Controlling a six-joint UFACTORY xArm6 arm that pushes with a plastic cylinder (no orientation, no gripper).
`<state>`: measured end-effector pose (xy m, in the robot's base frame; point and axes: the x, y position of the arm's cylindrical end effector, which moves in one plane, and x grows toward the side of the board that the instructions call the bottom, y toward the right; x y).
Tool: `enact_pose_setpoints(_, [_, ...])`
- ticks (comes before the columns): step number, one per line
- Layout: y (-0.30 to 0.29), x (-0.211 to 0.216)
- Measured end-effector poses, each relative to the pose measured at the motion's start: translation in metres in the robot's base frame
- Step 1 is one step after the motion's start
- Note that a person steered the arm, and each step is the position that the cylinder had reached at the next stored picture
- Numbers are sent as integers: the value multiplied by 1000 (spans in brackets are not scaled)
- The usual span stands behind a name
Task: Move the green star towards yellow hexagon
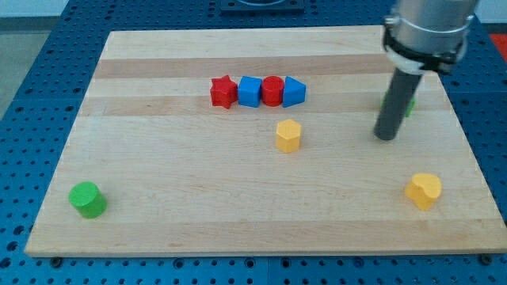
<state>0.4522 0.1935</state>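
My tip (386, 136), which carries no jaws, rests on the counter (158, 182) at 7 o'clock of the half-hidden green star (409, 104), well apart from the yellow hexagon (288, 135) at 9 o'clock.

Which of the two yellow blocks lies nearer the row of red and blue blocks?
The yellow hexagon, just below the row. The other yellow block sits far off near the view's bottom right.

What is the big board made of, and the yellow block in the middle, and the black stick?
The board looks like pale wood: long grain stripes, a matt finish. The yellow hexagon seems to be painted wood or plastic, an even colour with a soft sheen; I cannot tell which. The rod looks like dark metal or plastic, smooth and dull. My tip rests beside the green star, which it mostly hides.
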Motion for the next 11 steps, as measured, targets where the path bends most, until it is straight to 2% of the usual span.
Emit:
enact_pose_setpoints(1, [38, 0])
enact_pose_setpoints(3, [57, -28])
enact_pose_setpoints(5, [57, -57])
enact_pose_setpoints(8, [4, -83])
enact_pose_setpoints(11, [-8, -30])
